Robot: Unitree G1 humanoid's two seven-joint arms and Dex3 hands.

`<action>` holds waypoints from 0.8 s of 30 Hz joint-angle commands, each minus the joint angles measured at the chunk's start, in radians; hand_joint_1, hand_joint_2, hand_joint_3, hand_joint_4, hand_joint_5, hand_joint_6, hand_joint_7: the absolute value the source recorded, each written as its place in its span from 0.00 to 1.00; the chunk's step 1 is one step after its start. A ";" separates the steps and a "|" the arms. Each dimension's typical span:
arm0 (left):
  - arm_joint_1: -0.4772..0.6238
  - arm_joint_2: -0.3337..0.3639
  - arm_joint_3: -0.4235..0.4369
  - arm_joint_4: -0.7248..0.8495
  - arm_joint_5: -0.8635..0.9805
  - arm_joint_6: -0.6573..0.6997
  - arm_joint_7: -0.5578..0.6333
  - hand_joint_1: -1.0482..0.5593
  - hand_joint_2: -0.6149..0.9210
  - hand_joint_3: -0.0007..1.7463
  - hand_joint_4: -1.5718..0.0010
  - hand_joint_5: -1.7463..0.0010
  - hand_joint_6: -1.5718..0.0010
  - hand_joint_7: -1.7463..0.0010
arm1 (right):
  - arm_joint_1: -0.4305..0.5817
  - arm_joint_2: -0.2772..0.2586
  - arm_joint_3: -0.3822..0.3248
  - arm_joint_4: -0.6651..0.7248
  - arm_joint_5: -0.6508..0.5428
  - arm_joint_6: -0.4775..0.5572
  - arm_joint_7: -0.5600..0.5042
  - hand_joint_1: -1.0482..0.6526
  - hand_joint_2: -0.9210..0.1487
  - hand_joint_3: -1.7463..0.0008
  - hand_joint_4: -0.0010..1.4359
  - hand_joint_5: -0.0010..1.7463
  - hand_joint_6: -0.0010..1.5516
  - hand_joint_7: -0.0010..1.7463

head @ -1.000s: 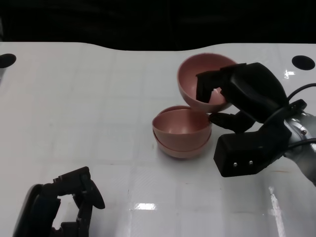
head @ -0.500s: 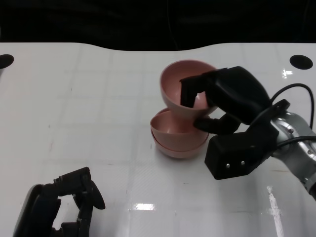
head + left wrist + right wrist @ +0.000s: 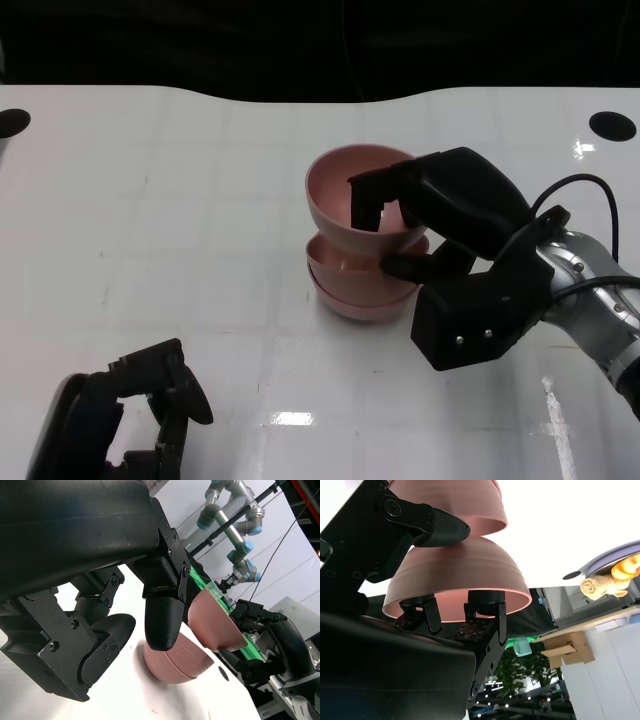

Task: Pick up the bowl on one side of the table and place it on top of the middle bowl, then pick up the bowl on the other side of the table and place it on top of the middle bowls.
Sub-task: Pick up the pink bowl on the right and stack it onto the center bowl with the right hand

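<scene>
Head view: your right hand (image 3: pixel 420 225), gripping the pink bowl (image 3: pixel 355 195), is now lowering it onto the stacked bowls (image 3: pixel 350 290) at center frame; left hand (image 3: pixel 120 420) is resting closed.

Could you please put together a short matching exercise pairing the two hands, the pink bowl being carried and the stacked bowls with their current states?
Column one:
1. left hand
2. right hand
3. top pink bowl
4. stacked pink bowls

Column two:
A. resting on the white table, nested
B. held tilted just above the stack
C. gripping a bowl's rim
D. low by the near edge, holding nothing

Pairs: 1-D, 2-C, 3-B, 4-A
</scene>
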 commanded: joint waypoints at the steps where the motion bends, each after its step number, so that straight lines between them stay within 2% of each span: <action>1: 0.007 0.012 0.006 -0.009 0.007 0.001 -0.003 0.64 0.58 0.90 0.46 0.01 0.47 0.13 | -0.019 -0.019 0.004 0.005 0.018 -0.001 0.045 0.55 0.59 0.23 0.69 1.00 0.56 0.87; 3: 0.008 0.012 0.006 -0.010 0.006 0.001 -0.004 0.64 0.58 0.90 0.46 0.01 0.47 0.13 | -0.015 -0.022 0.004 0.003 0.026 0.011 0.079 0.55 0.57 0.26 0.67 1.00 0.55 0.87; 5: 0.009 0.011 0.005 -0.012 0.002 0.003 -0.006 0.64 0.58 0.90 0.46 0.01 0.47 0.13 | -0.012 -0.022 0.001 0.003 0.039 0.018 0.112 0.56 0.53 0.29 0.66 1.00 0.57 0.76; 7: 0.009 0.011 0.004 -0.011 0.001 0.001 -0.007 0.64 0.58 0.90 0.46 0.01 0.47 0.13 | -0.010 -0.029 0.005 -0.006 0.040 0.035 0.149 0.55 0.48 0.39 0.64 0.80 0.61 0.42; 9: 0.008 0.011 0.004 -0.010 0.000 0.000 -0.007 0.64 0.57 0.91 0.46 0.01 0.47 0.13 | -0.008 -0.037 0.008 -0.017 0.037 0.047 0.177 0.50 0.27 0.66 0.61 0.57 0.61 0.14; 10: 0.008 0.011 0.004 -0.010 0.000 0.000 -0.008 0.64 0.57 0.91 0.46 0.01 0.47 0.13 | -0.007 -0.045 0.012 -0.025 0.030 0.053 0.192 0.48 0.18 0.77 0.59 0.44 0.59 0.08; 11: 0.008 0.012 0.004 -0.010 0.000 0.000 -0.008 0.63 0.58 0.91 0.46 0.01 0.48 0.13 | -0.007 -0.051 0.016 -0.031 0.024 0.058 0.203 0.42 0.07 0.87 0.54 0.28 0.52 0.03; 13: 0.007 0.011 0.004 -0.009 -0.001 -0.001 -0.008 0.63 0.58 0.90 0.46 0.01 0.48 0.13 | -0.005 -0.063 0.024 -0.047 0.011 0.071 0.221 0.36 0.02 0.91 0.47 0.16 0.46 0.01; 15: 0.008 0.010 0.003 -0.010 -0.004 -0.001 -0.009 0.63 0.58 0.90 0.46 0.01 0.48 0.13 | -0.001 -0.071 0.029 -0.059 0.005 0.077 0.227 0.30 0.00 0.90 0.41 0.10 0.40 0.00; 24: 0.009 0.013 0.007 -0.014 0.010 -0.004 -0.003 0.63 0.58 0.90 0.46 0.01 0.47 0.13 | 0.026 -0.104 0.035 -0.124 -0.012 0.136 0.244 0.21 0.00 0.80 0.24 0.02 0.22 0.00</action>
